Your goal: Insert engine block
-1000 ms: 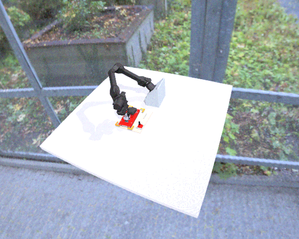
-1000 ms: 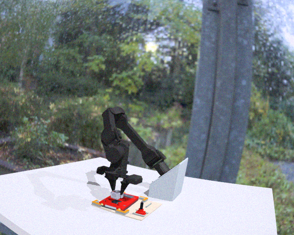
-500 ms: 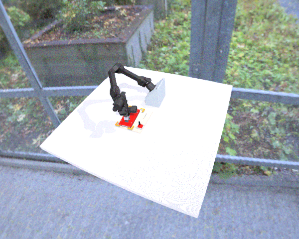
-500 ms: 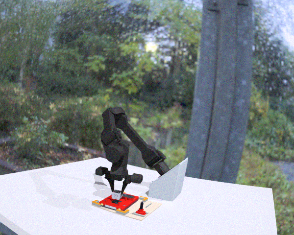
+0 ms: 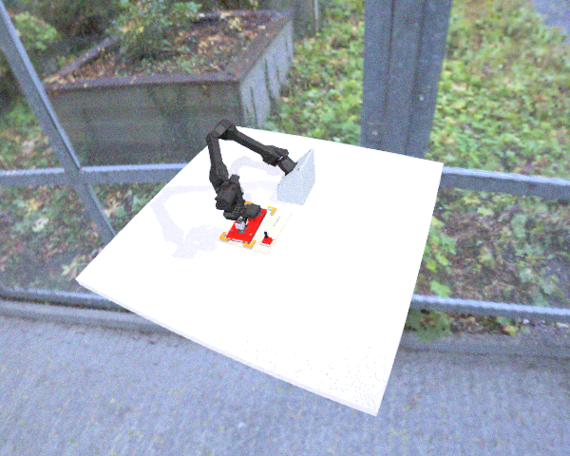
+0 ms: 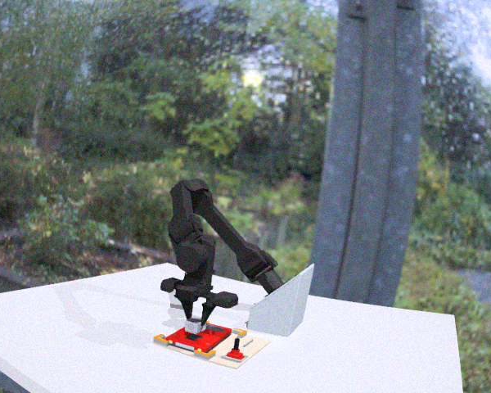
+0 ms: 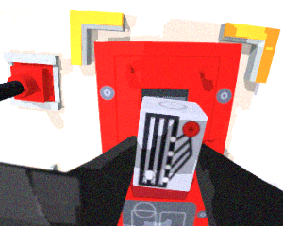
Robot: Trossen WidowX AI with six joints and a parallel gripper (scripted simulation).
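Observation:
The engine block (image 5: 240,224) (image 6: 192,327) (image 7: 167,146) is light grey and white, with dark stripes and a red round mark on its top. My gripper (image 6: 196,321) is shut on it, one black finger at each side. The red car body (image 5: 245,237) (image 6: 213,337) (image 7: 115,118) lies flat under the block. The dark opening (image 6: 193,336) (image 7: 165,92) shows below the block in the exterior view and past its far end in the wrist view. The block appears a little above the body. The slot side and the rib cannot be made out.
Yellow corner brackets (image 6: 159,338) (image 7: 76,40) surround the car body on a beige board (image 5: 279,224) (image 6: 256,347). A red piece with an upright black stick (image 5: 266,239) (image 6: 235,353) (image 7: 40,82) stands beside the body. A pale grey wedge-shaped block (image 5: 297,182) (image 6: 279,314) stands by the arm's base.

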